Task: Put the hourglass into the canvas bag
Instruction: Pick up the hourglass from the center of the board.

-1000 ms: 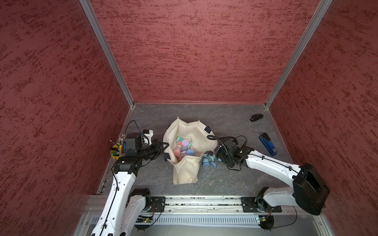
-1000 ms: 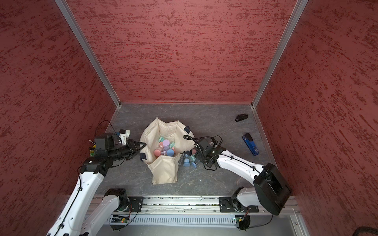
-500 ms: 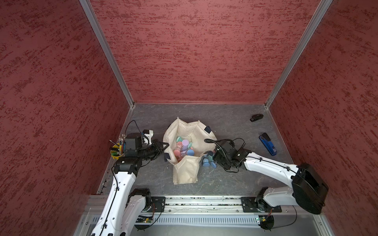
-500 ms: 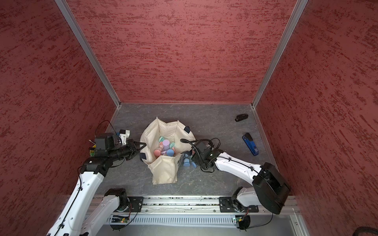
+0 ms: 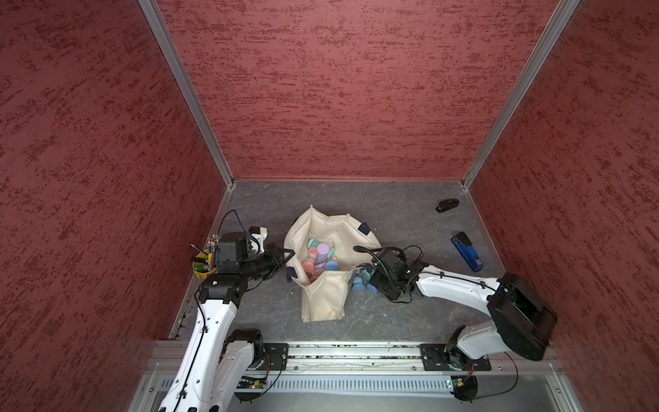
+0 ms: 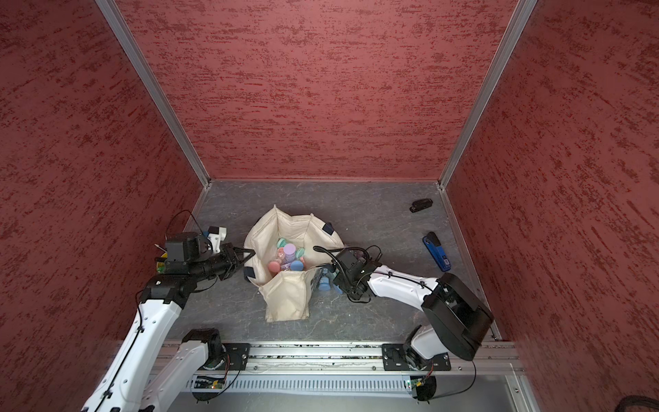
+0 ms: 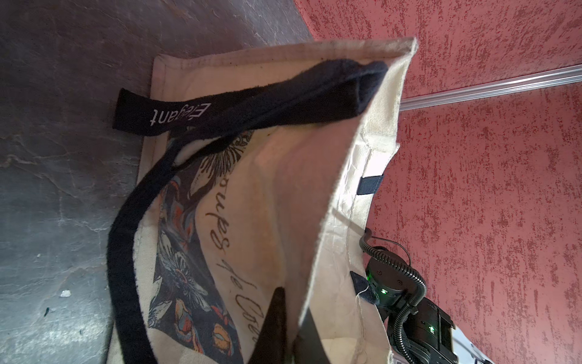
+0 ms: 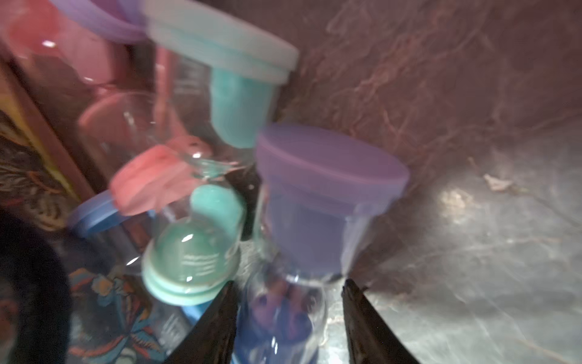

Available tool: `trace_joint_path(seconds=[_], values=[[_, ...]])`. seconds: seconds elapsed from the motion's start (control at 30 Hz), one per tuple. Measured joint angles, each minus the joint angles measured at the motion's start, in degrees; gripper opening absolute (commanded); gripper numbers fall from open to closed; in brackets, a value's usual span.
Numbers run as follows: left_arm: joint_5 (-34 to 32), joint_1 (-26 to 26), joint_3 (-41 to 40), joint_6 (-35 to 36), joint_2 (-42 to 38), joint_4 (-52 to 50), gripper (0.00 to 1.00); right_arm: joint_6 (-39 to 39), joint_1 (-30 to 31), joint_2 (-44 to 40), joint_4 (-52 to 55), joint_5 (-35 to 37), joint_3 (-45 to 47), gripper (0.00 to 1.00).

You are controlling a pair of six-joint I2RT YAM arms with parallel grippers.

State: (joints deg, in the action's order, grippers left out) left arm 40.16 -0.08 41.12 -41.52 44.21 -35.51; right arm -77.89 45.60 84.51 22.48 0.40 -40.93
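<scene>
The cream canvas bag point(image 5: 324, 299) point(image 6: 285, 299) lies open at mid-floor with several coloured hourglasses point(image 5: 321, 257) inside. My left gripper point(image 5: 287, 255) point(image 7: 296, 302) is shut on the bag's rim point(image 7: 318, 239) and holds that side up. More hourglasses point(image 5: 359, 281) point(image 6: 325, 281) stand on the floor against the bag's right side. My right gripper point(image 5: 369, 280) point(image 8: 289, 283) reaches in low among them. Its jaws straddle the lower bulb of a purple-capped hourglass point(image 8: 324, 176): one finger lies against the glass, the other stands a little off it. A teal hourglass point(image 8: 192, 261) leans beside it.
A blue stapler point(image 5: 467, 253) and a small black object point(image 5: 447, 206) lie at the right by the wall. A yellow cup of pens point(image 5: 205, 262) stands behind my left wrist. Red walls close in three sides.
My right arm has slid left toward the hourglasses beside the bag and its jaws have narrowed around the purple one. The left arm and the bag have not moved.
</scene>
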Motion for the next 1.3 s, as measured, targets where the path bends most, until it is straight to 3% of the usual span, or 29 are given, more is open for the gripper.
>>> trace_joint_path(seconds=[0.4, 0.6, 0.87, 1.07, 1.3], values=[[-0.02, 0.00, 0.00, 0.00, -0.02, 0.00, 0.08, -0.96, -0.33, -0.50, -2.21, -0.83, 1.14, 0.19], [-0.07, 0.00, 0.00, 0.02, -0.02, -0.02, 0.07, -0.50, -0.33, -8.68, 3.98, 3.63, 1.01, 0.08], [-0.15, 0.00, 0.00, 0.00, -0.07, -0.02, 0.07, 2.29, -0.74, -17.44, 13.92, 13.77, -8.72, 0.02], [-0.17, 0.02, 0.00, -0.02, -0.28, -0.02, 0.05, 8.61, -0.83, -17.84, 19.91, 20.33, -19.69, 0.00], [-0.17, 0.02, 0.02, -0.04, -0.28, -0.02, 0.02, 18.34, -0.57, -14.88, 20.15, 22.38, -31.87, 0.00]])
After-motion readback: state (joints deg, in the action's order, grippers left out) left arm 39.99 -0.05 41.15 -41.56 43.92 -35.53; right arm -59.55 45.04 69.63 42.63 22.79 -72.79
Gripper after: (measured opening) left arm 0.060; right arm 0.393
